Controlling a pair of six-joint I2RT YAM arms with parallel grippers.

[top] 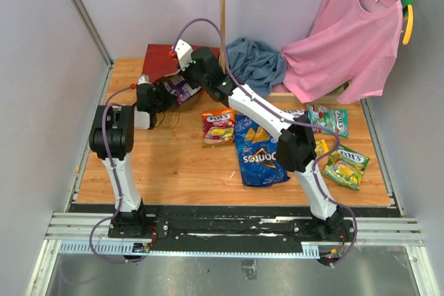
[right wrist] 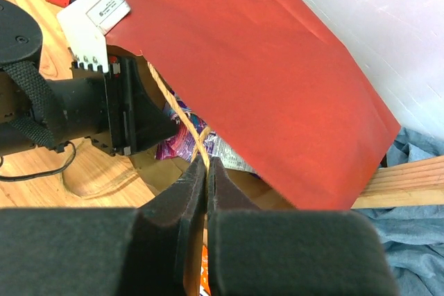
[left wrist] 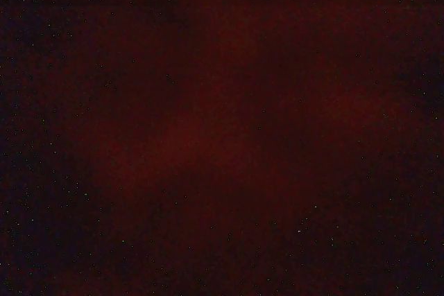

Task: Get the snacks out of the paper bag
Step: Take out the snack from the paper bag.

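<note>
The dark-red paper bag (top: 161,60) lies on its side at the back left, its mouth facing the arms; it also fills part of the right wrist view (right wrist: 263,81). My right gripper (right wrist: 207,164) is shut on the bag's cord handle (right wrist: 182,117) and holds the mouth up. My left gripper (top: 164,96) reaches into the mouth; its fingers are hidden and its wrist view is dark red. A purple packet (right wrist: 179,147) lies inside the bag. On the table lie the blue Doritos bag (top: 260,150), a red-orange packet (top: 218,127), a green packet (top: 327,119) and a yellow-green packet (top: 345,166).
A pink shirt (top: 347,39) hangs at the back right and blue-grey cloth (top: 255,62) is heaped beside the bag. A wooden post (top: 223,5) stands at the back. Grey walls close in the left and right sides.
</note>
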